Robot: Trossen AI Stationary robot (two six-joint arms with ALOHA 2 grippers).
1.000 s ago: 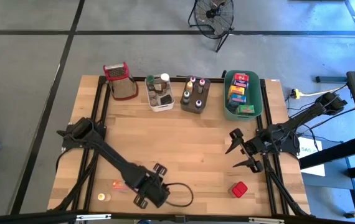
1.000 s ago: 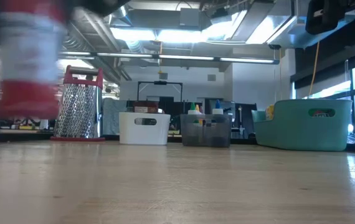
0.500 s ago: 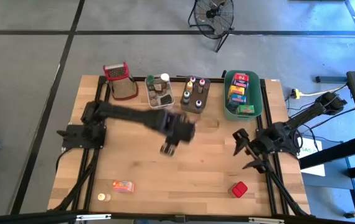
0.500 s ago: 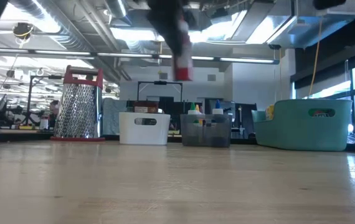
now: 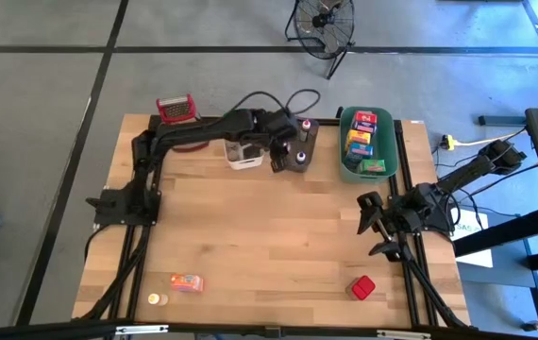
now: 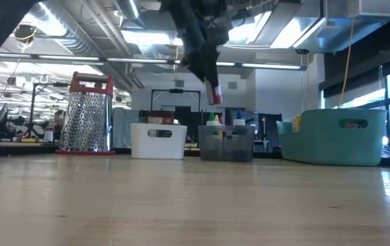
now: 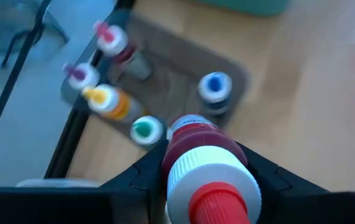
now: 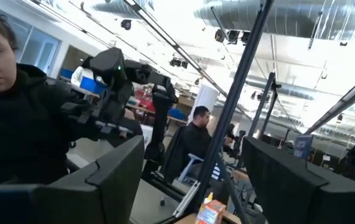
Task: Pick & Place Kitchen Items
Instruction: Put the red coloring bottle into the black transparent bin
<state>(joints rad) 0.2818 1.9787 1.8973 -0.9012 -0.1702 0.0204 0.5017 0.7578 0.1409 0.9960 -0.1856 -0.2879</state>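
Wrist view shows me what the high view hides: left gripper point(image 7: 205, 177) jaws clamp a red-capped bottle point(image 7: 207, 177) above the grey tub point(image 7: 177, 84). Right gripper point(image 5: 375, 225) jaws spread, empty, over the tabletop point(image 5: 269, 246).

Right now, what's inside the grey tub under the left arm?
The grey tub holds small bottles with pink, purple, yellow, green and blue caps. The left tool's red-capped bottle hides part of it.
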